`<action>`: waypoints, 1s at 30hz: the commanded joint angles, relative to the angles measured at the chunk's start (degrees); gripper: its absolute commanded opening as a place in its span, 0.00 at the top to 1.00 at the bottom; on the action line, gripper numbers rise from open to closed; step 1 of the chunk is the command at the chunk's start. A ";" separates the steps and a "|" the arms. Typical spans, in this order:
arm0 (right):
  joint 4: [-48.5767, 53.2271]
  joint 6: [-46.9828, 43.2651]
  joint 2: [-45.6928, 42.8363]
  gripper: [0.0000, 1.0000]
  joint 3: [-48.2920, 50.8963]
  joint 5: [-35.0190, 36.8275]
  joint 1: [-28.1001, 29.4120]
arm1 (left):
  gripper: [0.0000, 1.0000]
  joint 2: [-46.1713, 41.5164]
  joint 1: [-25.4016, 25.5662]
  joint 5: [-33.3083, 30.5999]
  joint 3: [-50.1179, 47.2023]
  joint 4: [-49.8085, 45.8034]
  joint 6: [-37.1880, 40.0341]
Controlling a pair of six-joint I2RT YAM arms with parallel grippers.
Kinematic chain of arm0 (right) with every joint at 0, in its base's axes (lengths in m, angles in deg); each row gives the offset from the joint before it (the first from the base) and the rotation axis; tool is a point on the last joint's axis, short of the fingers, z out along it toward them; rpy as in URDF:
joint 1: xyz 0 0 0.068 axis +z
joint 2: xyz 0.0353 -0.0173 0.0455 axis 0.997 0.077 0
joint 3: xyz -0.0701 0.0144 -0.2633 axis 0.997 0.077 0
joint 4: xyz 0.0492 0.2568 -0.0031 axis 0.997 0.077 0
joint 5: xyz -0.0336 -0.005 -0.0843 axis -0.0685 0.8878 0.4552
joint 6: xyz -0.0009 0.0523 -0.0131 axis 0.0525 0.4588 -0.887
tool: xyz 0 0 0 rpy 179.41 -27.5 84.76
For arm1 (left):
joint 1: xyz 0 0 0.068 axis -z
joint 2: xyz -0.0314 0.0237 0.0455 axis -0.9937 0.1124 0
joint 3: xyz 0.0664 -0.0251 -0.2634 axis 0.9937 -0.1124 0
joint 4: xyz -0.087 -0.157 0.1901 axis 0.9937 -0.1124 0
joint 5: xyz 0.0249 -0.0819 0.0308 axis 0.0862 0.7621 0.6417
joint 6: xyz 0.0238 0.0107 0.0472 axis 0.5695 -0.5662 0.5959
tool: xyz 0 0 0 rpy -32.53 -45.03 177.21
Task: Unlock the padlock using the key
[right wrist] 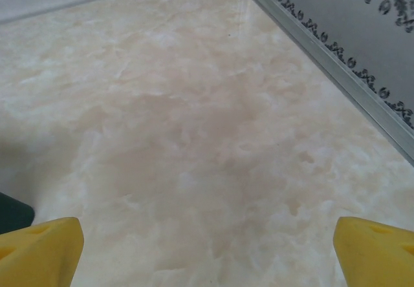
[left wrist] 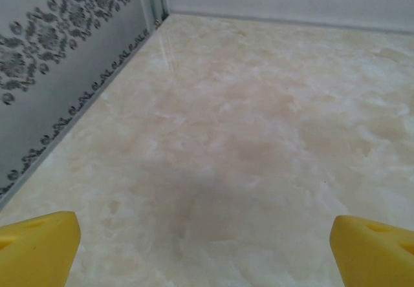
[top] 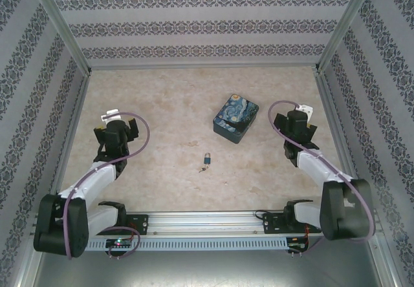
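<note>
The padlock (top: 207,159) lay on the table (top: 149,177), about midway between its left and right edges and somewhat nearer the near edge than the far one. The key (top: 203,169) lay just beside it on the near side. From above, it could not be told whether the two touched. The starry-night box (top: 235,118) stood apart from them, toward the far right.

The left gripper (left wrist: 206,251) was near the left edge and the right gripper (right wrist: 207,251) near the right edge, beside the box. Both had their jaws spread wide with nothing between them, over bare table and well apart from lock and key.

Both task pieces looked rigid and light. The padlock's smooth painted body would probably skid on the glossy surface if nudged. It seemed best pinched across its broad flat faces, leaving the shackle and the keyhole end free.

The key looked the harder pickup: thin, flat against a hard top, and easy to push away or flip. The head seemed the place to grip, with the blade left projecting, though which end was the head was too small to tell
</note>
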 commanded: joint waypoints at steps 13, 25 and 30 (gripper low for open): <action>-46.03 -13.09 14.69 0.02 13.18 -16.32 -2.06 | 0.00 21.60 -2.19 17.33 -4.30 32.89 7.90; -37.90 -13.86 15.12 0.02 8.04 -23.14 -3.43 | 0.01 24.59 -4.47 24.11 -0.20 27.76 7.85; -38.05 -14.22 14.68 0.02 8.40 -20.77 -2.55 | 0.01 24.52 -4.47 24.20 -0.10 27.39 7.85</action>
